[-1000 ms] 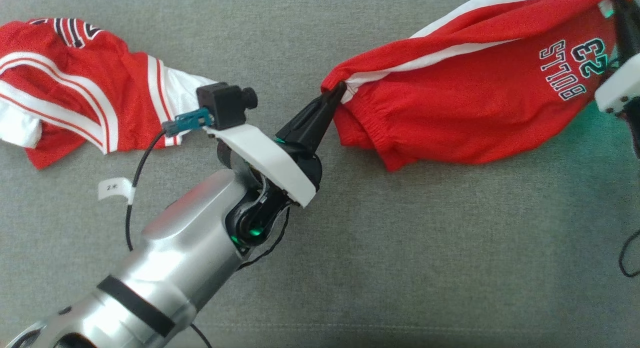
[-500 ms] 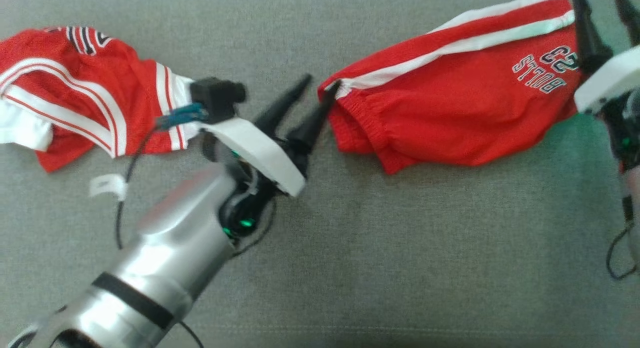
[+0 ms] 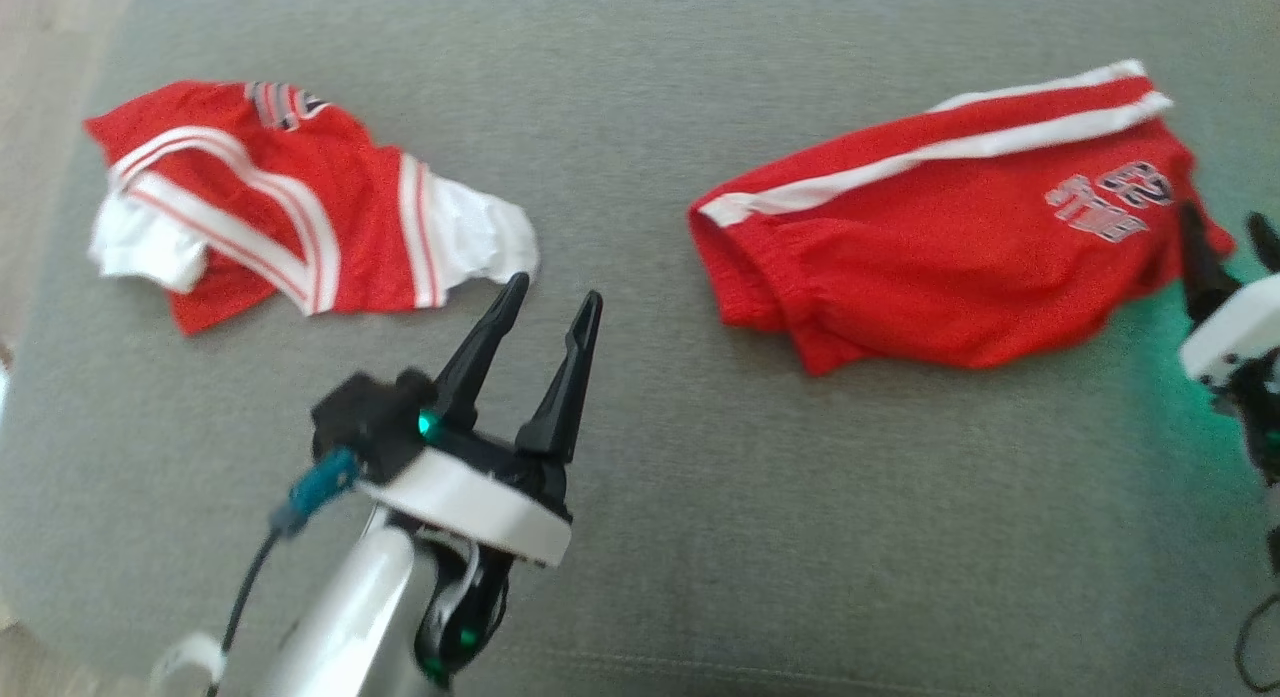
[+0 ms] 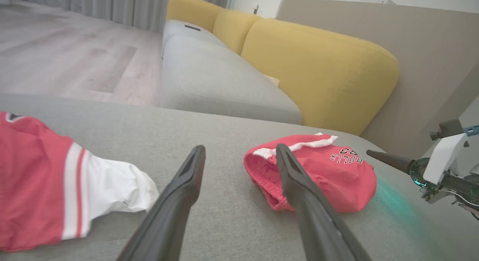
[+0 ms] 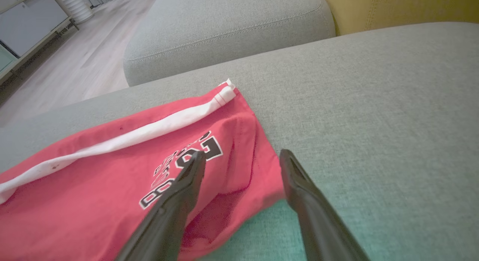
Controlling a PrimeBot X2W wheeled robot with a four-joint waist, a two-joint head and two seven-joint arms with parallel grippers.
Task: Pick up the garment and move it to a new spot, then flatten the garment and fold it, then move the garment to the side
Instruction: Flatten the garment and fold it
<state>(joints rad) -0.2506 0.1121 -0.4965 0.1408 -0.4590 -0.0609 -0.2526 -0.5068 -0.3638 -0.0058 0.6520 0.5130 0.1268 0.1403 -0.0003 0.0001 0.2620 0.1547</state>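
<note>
The garment, red shorts (image 3: 930, 257) with white side stripes and a "BULLS 23" print, lies loosely spread on the grey cushion (image 3: 700, 477), at right in the head view. My left gripper (image 3: 555, 289) is open and empty, well left of the waistband end; the left wrist view has the shorts (image 4: 336, 171) past its open gripper (image 4: 240, 148). My right gripper (image 3: 1222, 217) is open at the shorts' printed end. In the right wrist view the gripper (image 5: 242, 153) hovers just over the hem corner of the shorts (image 5: 112, 171), holding nothing.
A red and white jersey (image 3: 280, 217) lies crumpled at the cushion's left, also in the left wrist view (image 4: 37, 178). Yellow backrests (image 4: 318, 66) and another grey seat (image 4: 209, 73) stand beyond. Wooden floor (image 3: 40, 77) borders the cushion's left edge.
Both grippers opened and let go of the shorts, which now rest on the cushion. My left arm drew back from the cloth. The head camera has shifted too.
</note>
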